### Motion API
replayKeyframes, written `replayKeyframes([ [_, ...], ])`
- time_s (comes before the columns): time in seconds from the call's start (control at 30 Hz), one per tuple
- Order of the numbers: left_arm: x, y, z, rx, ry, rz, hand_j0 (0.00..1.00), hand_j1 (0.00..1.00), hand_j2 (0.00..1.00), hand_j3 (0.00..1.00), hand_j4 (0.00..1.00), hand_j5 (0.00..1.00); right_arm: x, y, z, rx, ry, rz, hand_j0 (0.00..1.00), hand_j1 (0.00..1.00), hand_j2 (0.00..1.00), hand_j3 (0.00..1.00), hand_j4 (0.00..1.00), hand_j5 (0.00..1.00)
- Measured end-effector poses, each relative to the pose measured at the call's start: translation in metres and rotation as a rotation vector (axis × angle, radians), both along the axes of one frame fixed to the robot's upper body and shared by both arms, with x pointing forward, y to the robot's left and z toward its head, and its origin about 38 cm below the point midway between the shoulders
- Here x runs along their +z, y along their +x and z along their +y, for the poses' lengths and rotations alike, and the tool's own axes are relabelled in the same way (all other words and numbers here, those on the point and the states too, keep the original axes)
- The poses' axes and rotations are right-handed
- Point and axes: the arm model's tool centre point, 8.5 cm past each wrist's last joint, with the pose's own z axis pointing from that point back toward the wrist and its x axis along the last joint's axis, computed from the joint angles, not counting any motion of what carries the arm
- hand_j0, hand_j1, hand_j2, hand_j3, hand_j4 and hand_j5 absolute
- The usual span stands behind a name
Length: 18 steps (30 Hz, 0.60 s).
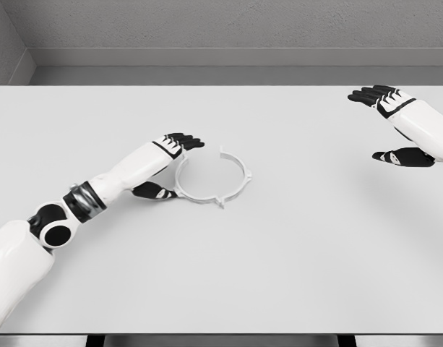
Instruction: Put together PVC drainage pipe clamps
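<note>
A white ring-shaped pipe clamp (235, 163) lies flat on the white table (279, 260), a little left of the middle, with small tabs at its upper and lower ends. My left hand (168, 165) sits at the ring's left side. Its black fingers (186, 140) reach over the upper left rim and the thumb (152, 191) lies by the lower left rim; the fingers look spread, and the frame does not show a firm hold. My right hand (389, 123) hovers open at the far right, well away from the clamp.
The table's far edge is separated by a strip of grey floor from a grey wall at the top. Its front edge runs along the bottom of the view. My left forearm (98, 189) stretches from the lower left across the table.
</note>
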Motion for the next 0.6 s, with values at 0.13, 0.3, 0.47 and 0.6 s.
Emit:
replayKeyframes([
  [0.13, 0.001, 0.001, -0.002, -0.002, -0.004, -0.003, 1.0, 1.0, 1.0, 1.0, 1.0, 1.0, 0.0, 0.0, 0.0, 0.0, 0.0, 0.0, 1.0, 1.0, 1.0, 1.0, 1.0, 1.0],
  [0.3, 0.002, 0.002, -0.007, -0.007, -0.013, -0.006, 1.0, 1.0, 1.0, 1.0, 1.0, 1.0, 0.0, 0.0, 0.0, 0.0, 0.0, 0.001, 1.0, 1.0, 1.0, 1.0, 1.0, 1.0],
  [0.47, 0.002, 0.002, -0.012, -0.011, -0.021, -0.007, 1.0, 1.0, 1.0, 1.0, 1.0, 1.0, 0.0, 0.0, 0.0, -0.001, 0.0, 0.001, 1.0, 1.0, 1.0, 1.0, 1.0, 1.0],
  [0.6, 0.001, 0.002, -0.017, -0.016, -0.024, -0.009, 1.0, 1.0, 1.0, 1.0, 1.0, 1.0, 0.0, 0.0, 0.0, -0.001, 0.0, 0.0, 1.0, 1.0, 1.0, 1.0, 1.0, 1.0],
])
